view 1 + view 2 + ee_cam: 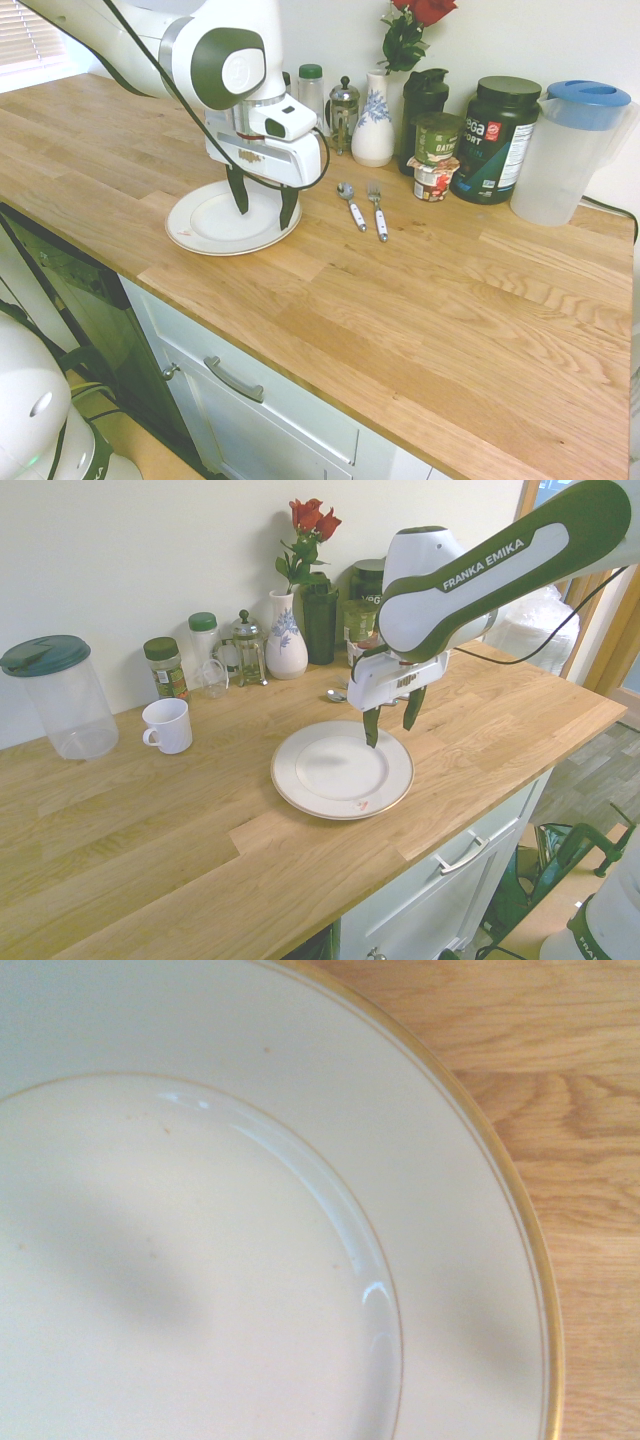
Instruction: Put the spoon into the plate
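The round white plate with a thin gold edge lies on the wooden counter. My gripper hangs just above its rim on the side facing the cutlery, open, with nothing between its fingers. The spoon, with a silver bowl and a white handle, lies on the wood a short way beyond the plate, and a matching fork lies beside it. From the other side, the gripper stands over the plate and only the spoon's bowl peeks out behind it. The wrist view is filled by the plate.
Along the wall stand a vase with roses, a French press, jars, a dark tub and a lidded pitcher. A white mug sits left of the plate. The counter's front edge runs close by.
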Action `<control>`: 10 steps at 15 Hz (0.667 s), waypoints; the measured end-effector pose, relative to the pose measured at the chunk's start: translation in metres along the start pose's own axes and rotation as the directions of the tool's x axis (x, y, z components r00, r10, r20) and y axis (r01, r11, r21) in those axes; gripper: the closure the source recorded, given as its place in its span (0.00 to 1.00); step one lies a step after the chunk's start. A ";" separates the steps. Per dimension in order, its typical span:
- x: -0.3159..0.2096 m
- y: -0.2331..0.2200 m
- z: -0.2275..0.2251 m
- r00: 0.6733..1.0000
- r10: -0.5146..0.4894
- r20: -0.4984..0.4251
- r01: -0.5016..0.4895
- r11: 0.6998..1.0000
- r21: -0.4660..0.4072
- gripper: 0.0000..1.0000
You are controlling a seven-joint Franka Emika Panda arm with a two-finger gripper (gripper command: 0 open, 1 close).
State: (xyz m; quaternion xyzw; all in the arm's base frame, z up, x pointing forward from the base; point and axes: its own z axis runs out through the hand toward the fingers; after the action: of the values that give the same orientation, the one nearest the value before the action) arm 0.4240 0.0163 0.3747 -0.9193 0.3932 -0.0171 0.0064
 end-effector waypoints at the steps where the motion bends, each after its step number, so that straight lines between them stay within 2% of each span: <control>1: 0.000 0.000 0.000 1.000 0.001 0.001 -0.001 1.000 -0.001 0.00; 2: 0.000 0.000 0.001 1.000 -0.015 0.000 0.015 1.000 -0.003 0.00; 5: 0.022 0.010 -0.013 0.982 -0.189 0.001 0.189 0.982 0.000 0.00; 7: 0.048 0.020 -0.031 0.955 -0.297 0.001 0.297 0.955 -0.011 0.00; 10: 0.080 0.019 -0.049 0.897 -0.443 -0.002 0.442 0.896 -0.033 0.00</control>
State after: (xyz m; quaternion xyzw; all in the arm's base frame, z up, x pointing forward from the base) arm 0.4633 -0.0543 0.4251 -0.9845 0.1744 -0.0161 -0.0140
